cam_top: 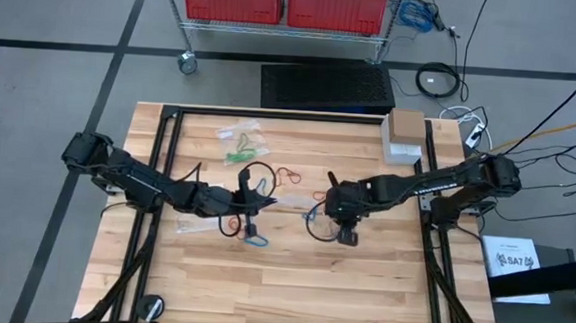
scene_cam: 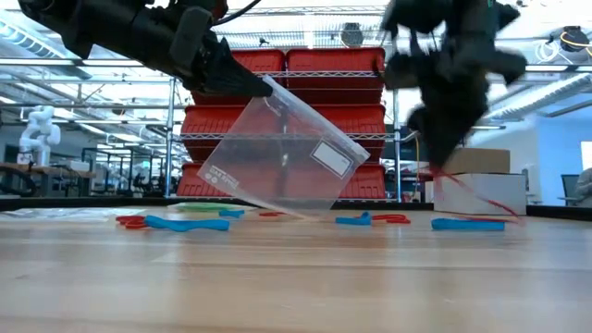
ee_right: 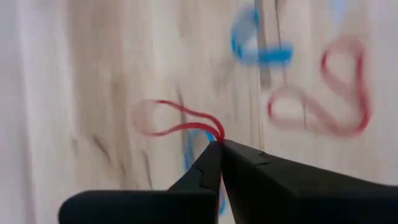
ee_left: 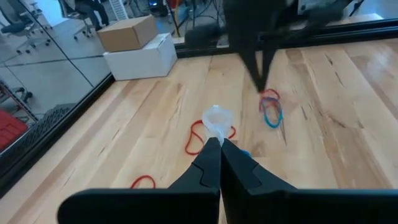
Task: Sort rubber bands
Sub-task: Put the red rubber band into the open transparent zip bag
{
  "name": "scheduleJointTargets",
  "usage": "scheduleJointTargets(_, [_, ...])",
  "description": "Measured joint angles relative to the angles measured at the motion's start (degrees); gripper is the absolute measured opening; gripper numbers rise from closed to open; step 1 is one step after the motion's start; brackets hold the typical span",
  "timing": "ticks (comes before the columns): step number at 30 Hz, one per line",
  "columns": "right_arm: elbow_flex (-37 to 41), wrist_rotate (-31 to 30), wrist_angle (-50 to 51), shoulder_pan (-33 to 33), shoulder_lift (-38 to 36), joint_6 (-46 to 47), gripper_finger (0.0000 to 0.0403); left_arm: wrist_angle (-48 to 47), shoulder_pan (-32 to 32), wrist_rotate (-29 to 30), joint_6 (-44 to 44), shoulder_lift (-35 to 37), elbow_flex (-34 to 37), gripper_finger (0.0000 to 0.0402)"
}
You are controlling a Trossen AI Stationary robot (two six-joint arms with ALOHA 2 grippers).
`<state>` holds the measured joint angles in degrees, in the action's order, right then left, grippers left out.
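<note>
Elastic loops, light and floppy: the rubber bands point(cam_top: 285, 173) lie scattered mid-surface, with more at about eleven o'clock of centre. They stretch and snag, so a pinch on one strand suits best. The right claw point(ee_right: 219, 144) is closed on a red band point(ee_right: 177, 121) that dangles limp. The left claw point(ee_left: 219, 142) is closed on the rim of a clear bag point(scene_cam: 282, 153), held tilted.
</note>
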<state>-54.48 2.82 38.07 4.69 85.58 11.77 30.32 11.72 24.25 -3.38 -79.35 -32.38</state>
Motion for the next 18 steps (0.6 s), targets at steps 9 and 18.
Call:
scheduleJointTargets(9, [-12.6, -16.0, -4.1, 4.4, -0.1, -3.2, 0.0, -0.5, -0.1, 0.0, 0.1, 0.0, 0.0, 0.0])
scheduleJointTargets(18, [-15.5, -23.9, -14.0, 5.0, -0.1, -9.9, 0.0, -0.1, -0.1, 0.0, 0.1, 0.0, 0.0, 0.0])
